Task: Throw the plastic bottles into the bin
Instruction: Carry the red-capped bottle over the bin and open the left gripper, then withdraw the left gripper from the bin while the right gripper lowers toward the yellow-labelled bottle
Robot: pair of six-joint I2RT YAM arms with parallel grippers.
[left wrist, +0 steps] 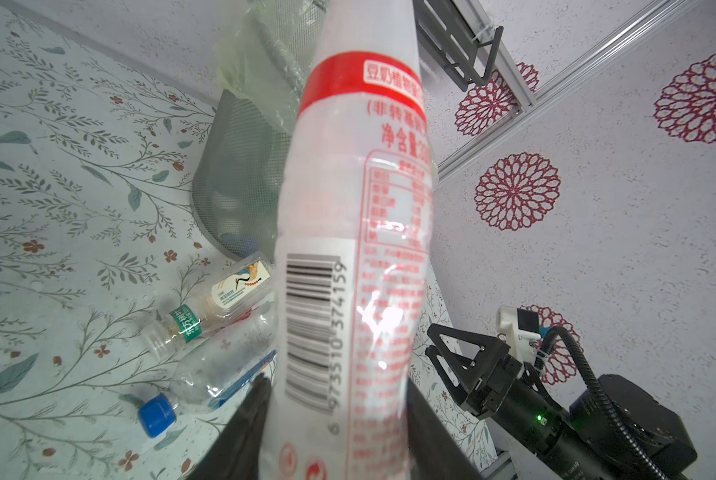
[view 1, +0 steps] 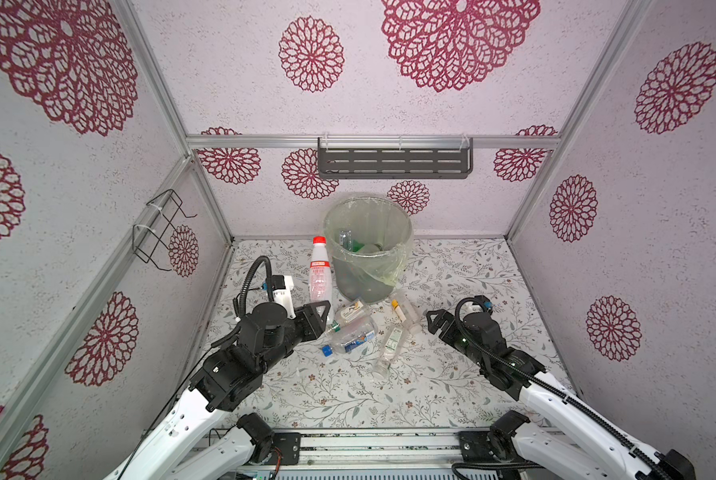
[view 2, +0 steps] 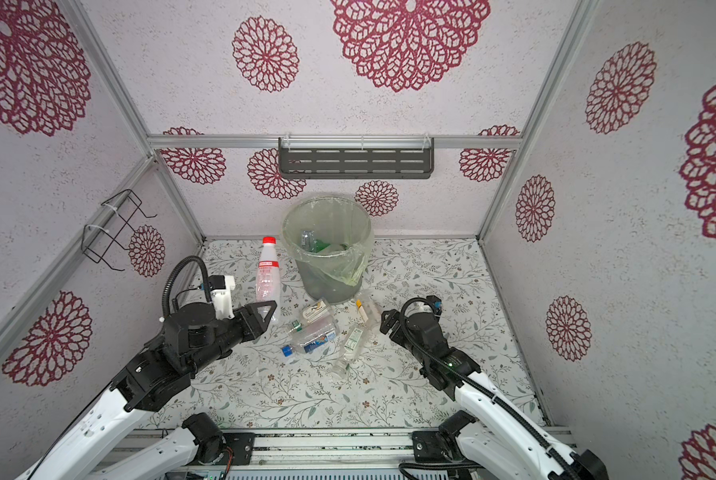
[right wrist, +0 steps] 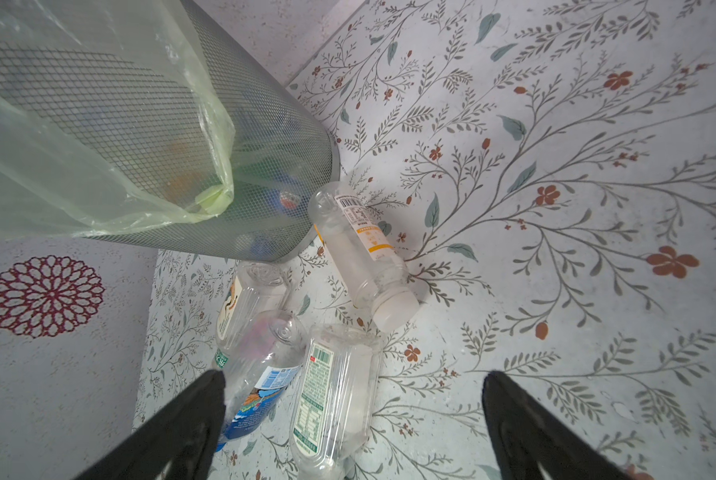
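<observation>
My left gripper [view 1: 322, 309] [left wrist: 337, 386] is shut on the lower body of a white bottle with a red cap and red label [view 1: 319, 270] [left wrist: 356, 232]. It holds the bottle upright, just left of the bin and apart from it. The bin [view 1: 360, 282] [right wrist: 140, 124] is round grey mesh lined with a yellowish bag, and some bottles [view 1: 354, 245] lie inside. Several clear bottles lie on the floor before it: a blue-capped one [view 1: 350, 338], a green-labelled one [right wrist: 331, 399] and an orange-labelled one [right wrist: 360, 253]. My right gripper [view 1: 433, 320] [right wrist: 353, 376] hangs open to their right, holding nothing.
A dark slotted shelf [view 1: 395, 162] hangs on the back wall above the bin. A black wire rack [view 1: 161, 228] sticks out from the left wall. Patterned walls close in three sides, and a metal rail [view 1: 369, 440] runs along the front.
</observation>
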